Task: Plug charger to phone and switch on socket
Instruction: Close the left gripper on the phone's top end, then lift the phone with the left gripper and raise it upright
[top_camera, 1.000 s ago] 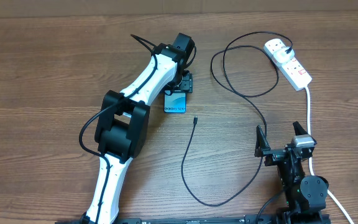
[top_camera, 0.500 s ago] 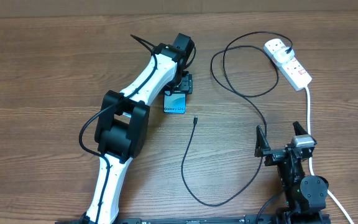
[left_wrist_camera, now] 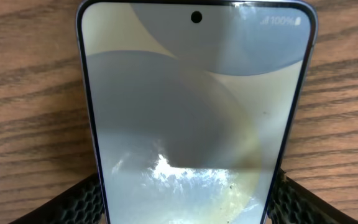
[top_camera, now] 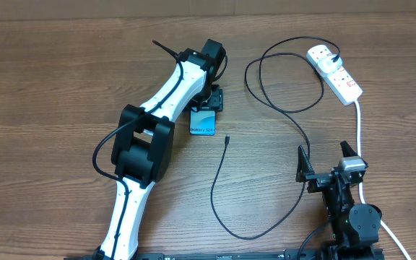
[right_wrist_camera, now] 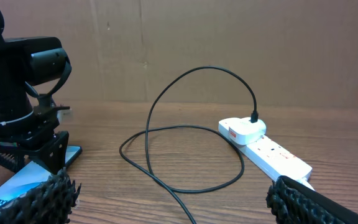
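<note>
Gripping the phone (top_camera: 203,123) by its side edges: left gripper (top_camera: 209,101) | right gripper (top_camera: 326,162): spread wide, empty, well apart

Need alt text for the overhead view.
Left gripper holds the phone at its far end on a wooden table. The charger's loose tip lies just right of the phone, its plug in the power strip; the right gripper sits open.

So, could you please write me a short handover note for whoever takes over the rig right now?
Left gripper: closed on the sides of the slim blue-screened smartphone, it seems.
Right gripper: open, empty, at the front right.
Thin black charger cable: white plug already in the white power strip; small connector tip lies loose beside the smartphone.
Left to do: plug tip into smartphone, switch strip on.
</note>
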You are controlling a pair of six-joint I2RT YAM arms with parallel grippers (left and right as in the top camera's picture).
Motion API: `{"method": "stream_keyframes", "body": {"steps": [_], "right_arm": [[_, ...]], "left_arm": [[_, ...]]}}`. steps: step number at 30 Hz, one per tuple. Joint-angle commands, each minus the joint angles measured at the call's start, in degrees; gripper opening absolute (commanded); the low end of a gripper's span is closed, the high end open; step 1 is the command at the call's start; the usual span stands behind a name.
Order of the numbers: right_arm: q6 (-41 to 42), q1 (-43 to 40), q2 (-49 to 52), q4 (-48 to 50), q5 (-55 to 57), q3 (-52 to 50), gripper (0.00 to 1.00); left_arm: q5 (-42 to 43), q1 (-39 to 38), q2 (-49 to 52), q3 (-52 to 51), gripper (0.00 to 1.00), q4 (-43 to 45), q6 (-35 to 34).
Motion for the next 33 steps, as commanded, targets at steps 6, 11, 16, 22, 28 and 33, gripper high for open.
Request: {"method": "stream_keyframes", "body": {"steps": [6,11,16,22,28,33], "right_arm": [[-0.1,-0.3,-0.6,0.3,0.1,-0.6,1.00],[-0.1,-0.3,-0.6,0.3,0.1,-0.6,1.00],[-0.1,-0.3,-0.6,0.3,0.1,-0.6,1.00],[-0.1,-0.3,-0.6,0.3,0.1,-0.6,1.00],[-0.1,-0.3,-0.6,0.3,0.1,-0.6,1.00],[-0.1,-0.3,-0.6,0.3,0.1,-0.6,1.00]], "left_arm": [[0.7,0.0,1.7,1.9,0.75,-2.4,-0.5],[0.6,0.0,1.7,1.9,0.75,-3.0,-0.5],[2.6,0.0,1.6,1.9,0.74,-3.2,-0.7],[7.3,0.9,1.1,1.9,0.73,-3.3,-0.9],[12.3,3.0,0.9,1.9,0.72,-4.5,-1.6],[17.1,4.6,0.9,1.9,0.72,-5.4,-1.7]]}}
